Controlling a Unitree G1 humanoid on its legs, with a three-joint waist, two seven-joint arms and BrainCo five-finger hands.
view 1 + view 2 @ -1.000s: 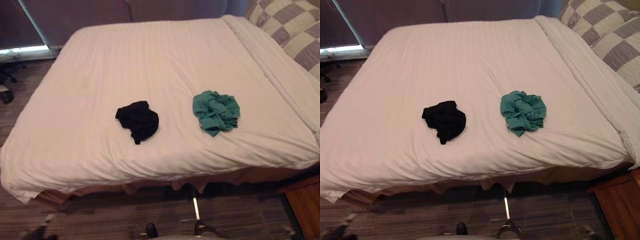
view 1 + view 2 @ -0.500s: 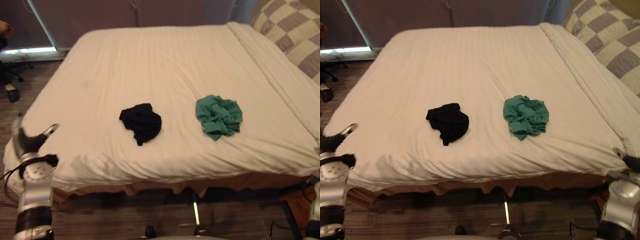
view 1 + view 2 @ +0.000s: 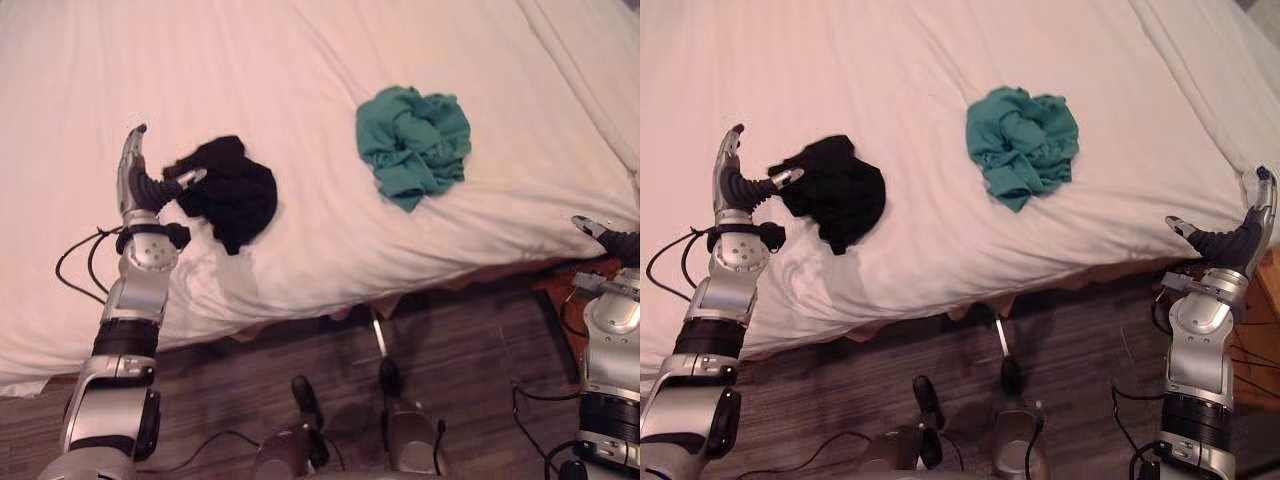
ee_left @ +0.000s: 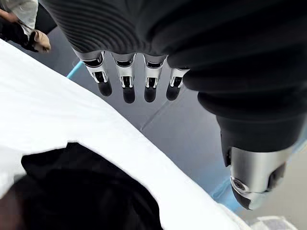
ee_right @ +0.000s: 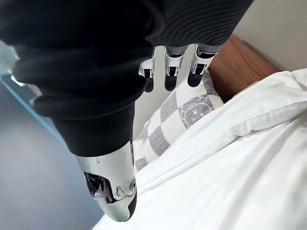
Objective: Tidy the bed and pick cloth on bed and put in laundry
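Room on the bed (image 3: 300, 60) is easy to find: there's bare white sheet all around both cloths, out to the right edge. Black cloth (image 3: 228, 195) sits bunched close to the near edge, toward the left. Green cloth (image 3: 412, 143) lies crumpled well apart from it, further right and a bit further back. Dark floor (image 3: 470, 350) runs along the near edge, with a wooden stand (image 3: 556, 288) by the near right corner.

Left hand (image 3: 140, 188) is up over the sheet just left of the black cloth, fingers straight, thumb spread, holding nothing. The thumb tip reaches the cloth's left edge, but I can't tell if it touches. Right hand (image 3: 1230, 242) hovers at the near right corner, fingers straight and thumb apart, also empty. Its wrist view catches a checked pillow (image 5: 178, 115) past the fingers.

Versus half a second ago, the camera has tipped down toward the near edge. Left hand was off the near left edge and now it's right by the black cloth. Right hand has come up higher at its corner. Both cloths lie where they were.
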